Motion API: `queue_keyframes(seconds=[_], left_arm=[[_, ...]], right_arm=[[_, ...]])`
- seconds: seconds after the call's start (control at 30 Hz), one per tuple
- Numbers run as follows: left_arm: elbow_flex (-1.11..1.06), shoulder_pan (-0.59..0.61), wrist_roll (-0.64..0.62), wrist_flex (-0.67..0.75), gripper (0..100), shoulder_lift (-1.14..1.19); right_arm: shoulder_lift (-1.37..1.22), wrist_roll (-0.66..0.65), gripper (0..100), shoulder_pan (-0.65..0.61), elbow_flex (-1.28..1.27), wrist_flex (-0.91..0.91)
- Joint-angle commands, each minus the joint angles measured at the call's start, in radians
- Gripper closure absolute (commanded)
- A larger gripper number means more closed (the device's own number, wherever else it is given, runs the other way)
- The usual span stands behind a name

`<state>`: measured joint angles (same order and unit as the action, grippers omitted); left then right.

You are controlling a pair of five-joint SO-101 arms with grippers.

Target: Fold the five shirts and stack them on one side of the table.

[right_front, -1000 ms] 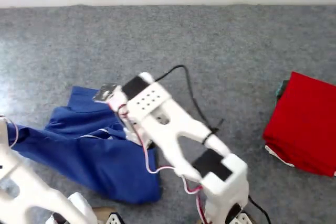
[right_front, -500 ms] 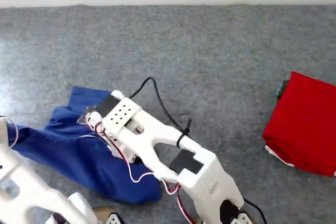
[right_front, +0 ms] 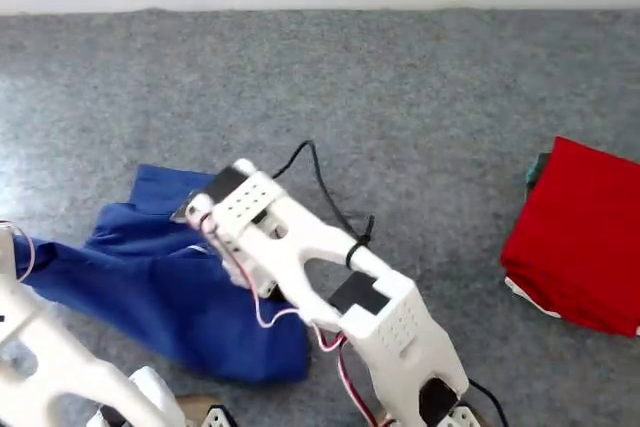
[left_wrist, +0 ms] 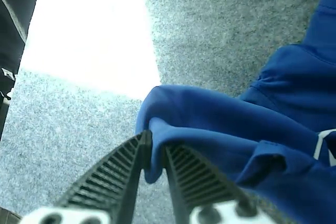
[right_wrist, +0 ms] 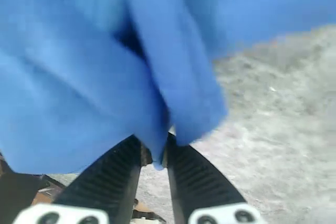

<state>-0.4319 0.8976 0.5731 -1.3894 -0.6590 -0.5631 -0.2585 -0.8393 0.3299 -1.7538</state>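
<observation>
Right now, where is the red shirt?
In the high view, the folded red shirt lies at the right edge, well apart from the blue shirt at lower left.

Gray table (right_front: 420, 87) beyond blue shirt (right_front: 150, 297): open, wide passage. Right arm (right_front: 300, 242) slanted over blue shirt's right edge, cable (right_front: 322, 185) looped above it; both blocked approach there. Farther right of blue shirt: open strip, then red folded stack (right_front: 580, 237) barred way. Left arm (right_front: 50, 367) crowded blue shirt's near-left corner.
</observation>
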Motion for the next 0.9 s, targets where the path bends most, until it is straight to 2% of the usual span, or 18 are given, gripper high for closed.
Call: queue_keyframes(seconds=[0.0,0.23,0.37,0.47,0.5,0.67,0.87], left_arm=[[0.111,-0.031,-0.006,-0.048,99,-0.025],[0.180,-0.275,-0.006,-0.169,99,-0.021],[0.122,-0.425,-0.006,-0.150,99,-0.015],[0.035,-0.503,-0.006,-0.092,99,-0.015],[-0.001,-0.520,-0.006,-0.063,99,-0.015],[-0.102,-0.511,-0.006,0.061,99,-0.015],[-0.147,-0.437,-0.002,0.114,99,-0.014]], right_arm=[[0.188,-0.054,98.8,0.099,0.029,-0.045],[0.394,-0.183,98.8,0.320,-0.109,-0.041],[0.395,-0.232,98.8,0.450,-0.124,-0.018],[0.363,-0.233,97.2,0.489,-0.121,-0.002],[0.357,-0.233,93.9,0.489,-0.121,-0.002],[0.348,-0.186,69.0,0.496,-0.049,-0.036],[0.286,-0.164,67.7,0.515,0.014,0.019]])
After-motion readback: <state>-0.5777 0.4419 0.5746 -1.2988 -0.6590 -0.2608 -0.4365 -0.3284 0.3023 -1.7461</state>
